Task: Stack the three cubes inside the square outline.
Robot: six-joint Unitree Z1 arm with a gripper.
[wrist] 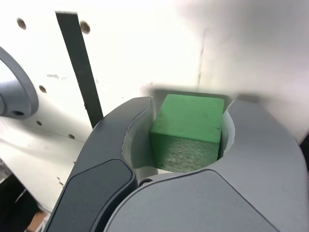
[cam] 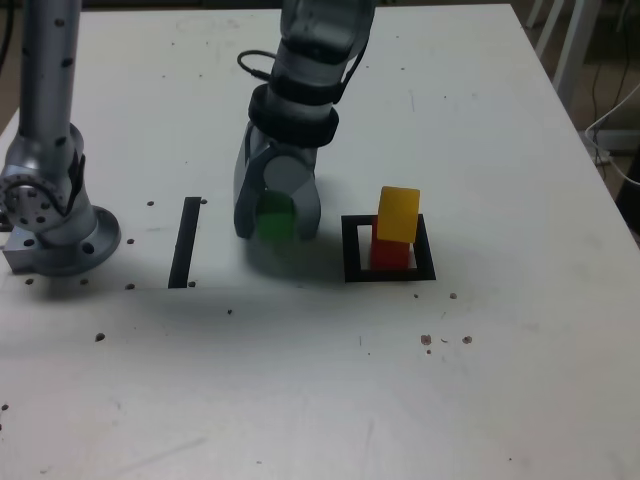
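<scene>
Cubes: none at frame left, only arm base point(cam: 50, 215) at ext. view's left edge, then straight black strip point(cam: 185, 242) on the white table point(cam: 300, 400). Center: gripper point(cam: 277, 225) pointing down, jaws closed snug on green cube point(cam: 273, 218); wrist view shows both jaws against cube sides point(wrist: 188, 133). Right of center: yellow cube point(cam: 398, 214), tilted, sits on red cube point(cam: 390, 254) inside square outline point(cam: 388, 274).

The arm reaches down to the table, its gripper point(cam: 276, 218) fingers point(wrist: 120, 145) closed around a block.
</scene>
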